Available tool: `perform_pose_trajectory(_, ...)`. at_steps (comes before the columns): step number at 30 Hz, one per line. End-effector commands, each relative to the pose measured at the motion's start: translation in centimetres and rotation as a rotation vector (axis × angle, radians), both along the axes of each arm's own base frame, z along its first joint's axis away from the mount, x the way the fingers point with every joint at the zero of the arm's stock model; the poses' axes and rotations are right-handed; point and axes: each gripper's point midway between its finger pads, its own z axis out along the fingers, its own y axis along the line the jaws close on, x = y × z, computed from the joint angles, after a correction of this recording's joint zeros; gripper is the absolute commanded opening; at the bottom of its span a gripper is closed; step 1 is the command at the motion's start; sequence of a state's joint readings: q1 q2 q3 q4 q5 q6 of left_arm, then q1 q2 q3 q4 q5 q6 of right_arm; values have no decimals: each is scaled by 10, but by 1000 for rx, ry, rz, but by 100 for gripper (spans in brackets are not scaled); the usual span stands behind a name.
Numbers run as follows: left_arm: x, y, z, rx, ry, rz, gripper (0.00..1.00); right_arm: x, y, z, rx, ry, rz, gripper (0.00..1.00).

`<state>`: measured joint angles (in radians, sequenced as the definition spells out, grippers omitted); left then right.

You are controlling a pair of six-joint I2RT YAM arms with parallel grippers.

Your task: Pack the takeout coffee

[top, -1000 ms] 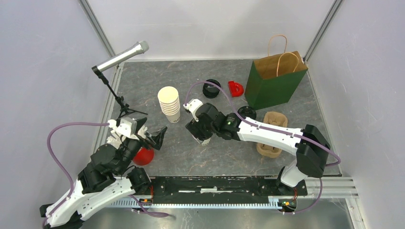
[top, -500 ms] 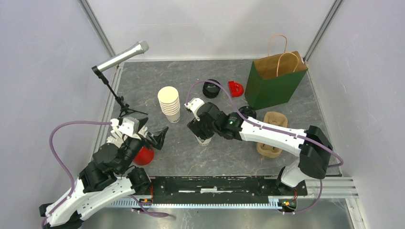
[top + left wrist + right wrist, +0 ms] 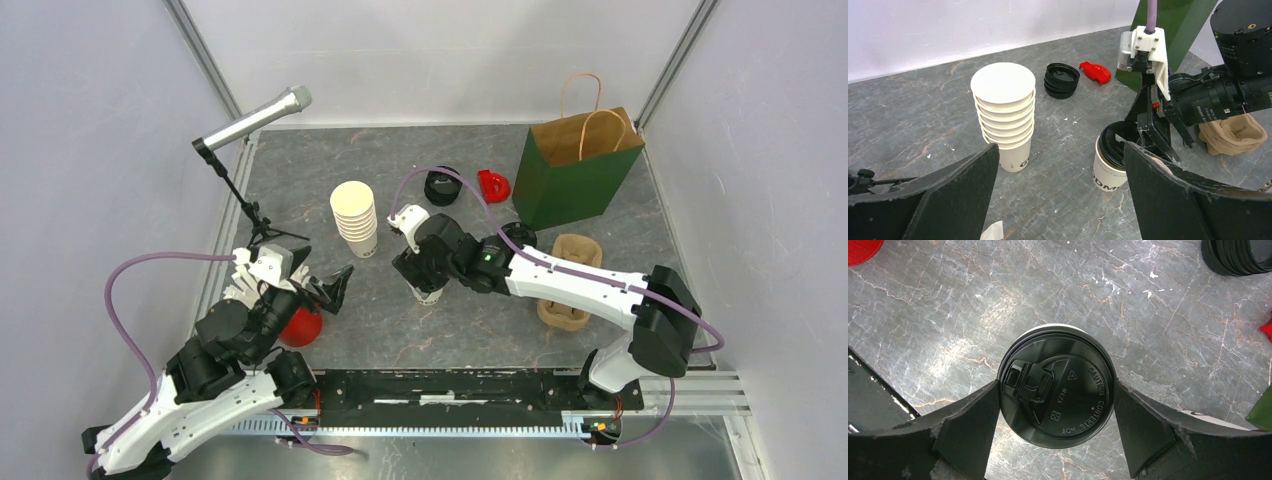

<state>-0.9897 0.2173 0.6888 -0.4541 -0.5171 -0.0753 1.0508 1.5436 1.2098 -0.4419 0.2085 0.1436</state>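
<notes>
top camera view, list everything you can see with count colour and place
lidded cup: one, cream with black lid, mid-table
second black lid: one, beside carrier
cup stack: one, cream, left of centre
loose lids: one stack, black, rear centre
red piece: one, beside loose lids
paper bag: one, green and brown, rear right
carrier: one, brown pulp, front of bag
red cup: one, by left arm
microphone: one, silver, rear left
left tool: open, empty
right tool: straddling lidded cup, grip unclear

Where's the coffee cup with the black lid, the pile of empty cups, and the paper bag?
lidded cup [image 3: 1058, 385]: right wrist view, middle of its black lid.
cup stack [image 3: 1003, 84]: left wrist view, flat top of the uppermost cup.
paper bag [image 3: 570, 188]: top view, green front face.
</notes>
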Motion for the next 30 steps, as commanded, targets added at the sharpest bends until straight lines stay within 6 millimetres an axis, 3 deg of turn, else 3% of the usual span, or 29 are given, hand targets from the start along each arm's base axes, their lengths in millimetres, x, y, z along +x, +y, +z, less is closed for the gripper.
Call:
perform_pose_trajectory(1,2,-1,10,10,-39,-3,100,-4,2,13,58,-8,22,86)
perform_pose_trajectory(10,3,-3,9,14,-35,-8,100,-3,-2,-8,10,4,11,88)
perform_pose_trajectory(25,2,-3,9,15,-36,-8,100,6,7,17,49,-40,6,86)
perform_pose_trajectory(30,2,-2,10,12,-38,-8,100,10,12,8,18,-31,11,89)
